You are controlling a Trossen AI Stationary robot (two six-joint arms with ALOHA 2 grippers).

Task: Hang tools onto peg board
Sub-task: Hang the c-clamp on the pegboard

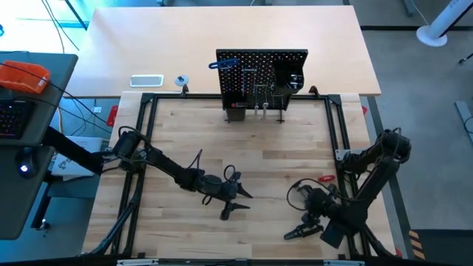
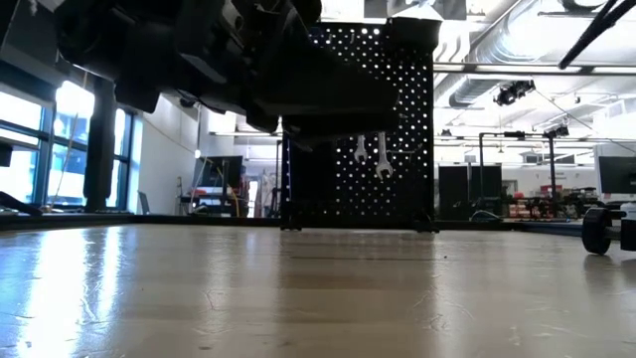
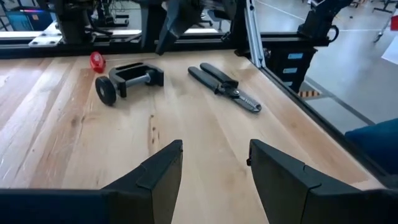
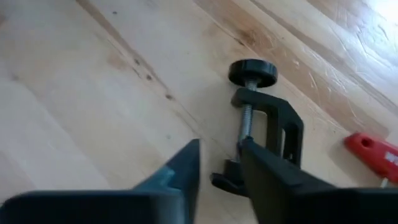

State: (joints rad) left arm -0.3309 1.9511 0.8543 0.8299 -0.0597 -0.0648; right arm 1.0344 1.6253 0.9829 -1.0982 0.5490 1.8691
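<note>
right pincer (image 4: pixel 217 168) hangs low over the surface (image 4: pixel 74 93), fingers a bit apart beside the clamp (image 4: pixel 264 134), gripping nothing. left pincer (image 3: pixel 214 171) stretched low, spread.

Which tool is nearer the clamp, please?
Right. The right tool hovers just beside the clamp; the left tool is farther back across the table.

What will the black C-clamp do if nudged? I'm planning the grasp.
The clamp looks like rigid metal, so probably stiff and heavy for its size. Lying flat on the table, it likely slides rather than tips; its round knob might let it pivot.
</note>
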